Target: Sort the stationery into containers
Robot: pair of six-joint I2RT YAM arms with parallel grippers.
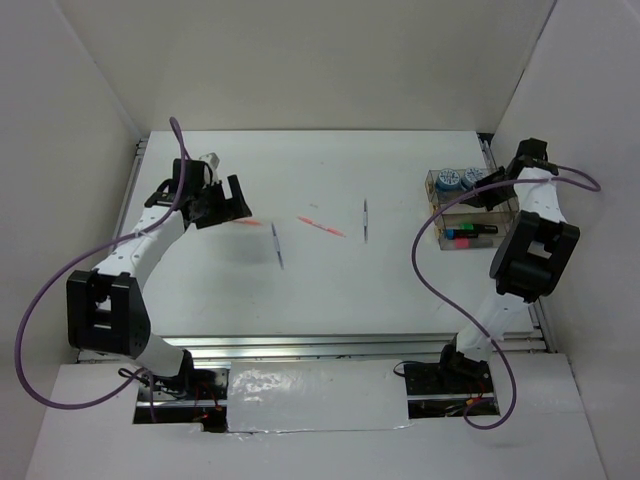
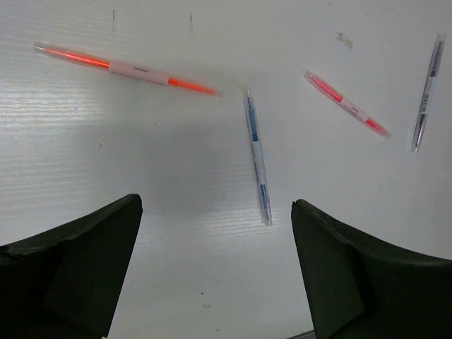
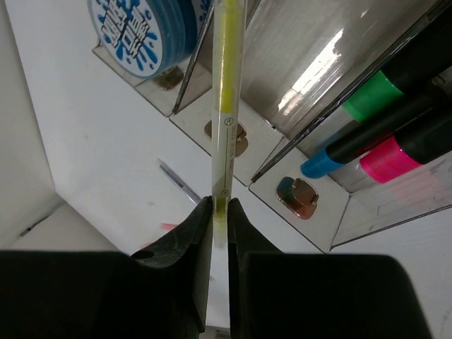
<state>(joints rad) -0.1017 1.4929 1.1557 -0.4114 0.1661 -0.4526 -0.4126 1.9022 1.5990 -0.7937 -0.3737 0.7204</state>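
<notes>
the right gripper [image 3: 219,212] is clenched on the near end of a yellow stick [image 3: 227,85], which runs along the wall between the end and middle compartments of the clear tray [image 3: 296,49]. the left gripper [image 2: 216,212] hangs spread wide and empty over the table [image 2: 212,282]. tape rolls [image 3: 138,28] sit in one end compartment and highlighters [image 3: 385,155] in the other. one blue pen, one dark silvery pen and two orange sticks [image 2: 127,67] lie loose on the table.
</notes>
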